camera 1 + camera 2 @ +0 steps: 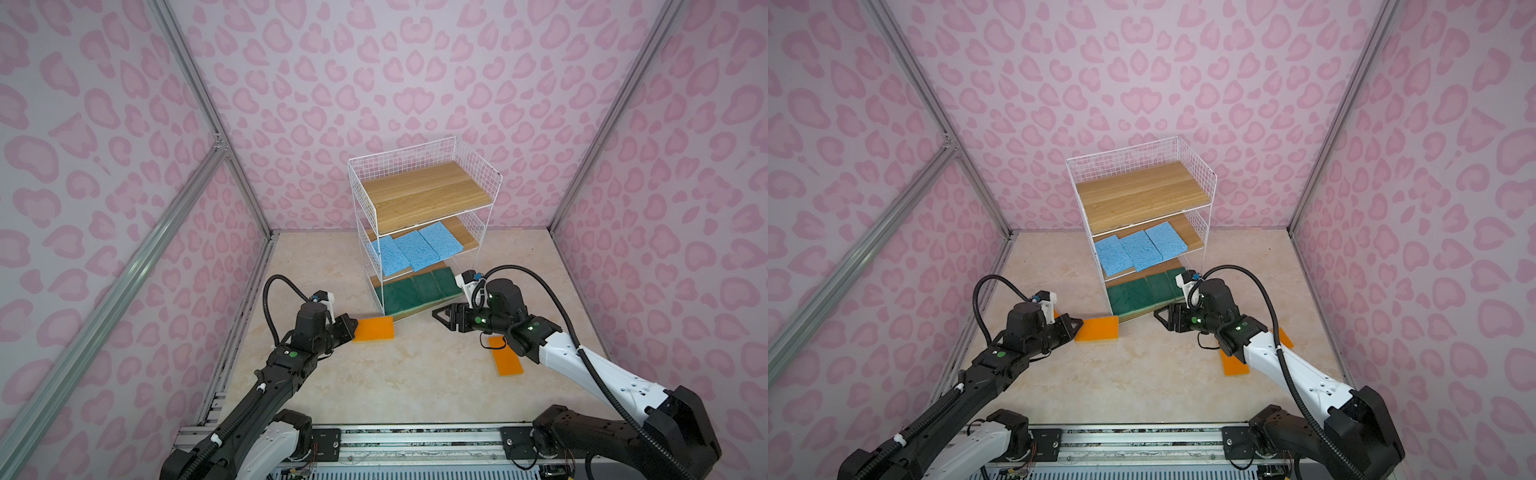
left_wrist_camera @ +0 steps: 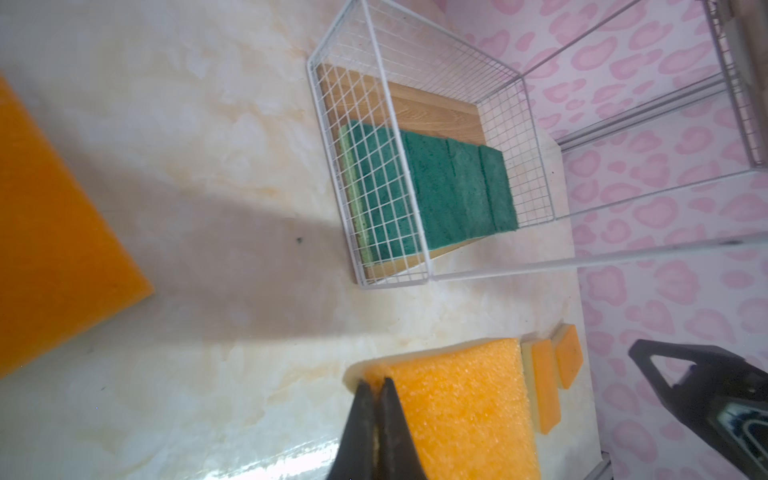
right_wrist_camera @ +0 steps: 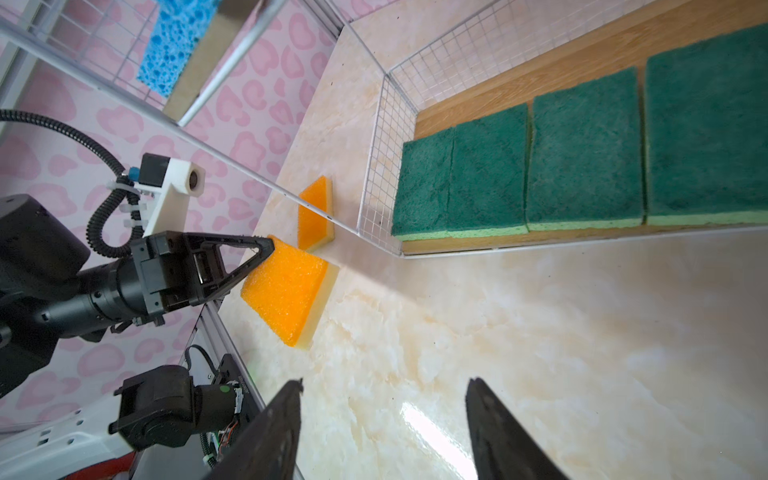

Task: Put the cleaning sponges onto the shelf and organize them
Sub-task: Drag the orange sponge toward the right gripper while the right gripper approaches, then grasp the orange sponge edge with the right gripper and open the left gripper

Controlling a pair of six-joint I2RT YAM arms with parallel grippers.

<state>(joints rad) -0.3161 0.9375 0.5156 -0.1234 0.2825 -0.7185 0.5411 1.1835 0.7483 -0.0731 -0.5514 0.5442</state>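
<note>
My left gripper (image 1: 353, 326) (image 2: 376, 382) is shut on a corner of an orange-topped sponge (image 1: 374, 328) (image 2: 461, 407) (image 3: 286, 286), held low over the tabletop just left of the shelf's foot. The white wire shelf (image 1: 478, 166) (image 1: 1196, 166) has a bare top board. Three blue sponges (image 1: 415, 247) (image 1: 1138, 247) lie on the middle board. Several green sponges (image 1: 419, 291) (image 3: 582, 166) sit in a row on the bottom board. My right gripper (image 1: 438, 316) (image 3: 384, 384) hovers open and empty over the table in front of the shelf's right corner.
Another orange sponge (image 3: 316, 220) lies behind the held one, near my left wrist. Two more orange sponges (image 1: 1235, 365) (image 1: 1285, 336) lie on the marble tabletop under my right arm. Pink patterned walls and aluminium posts close in the table on three sides.
</note>
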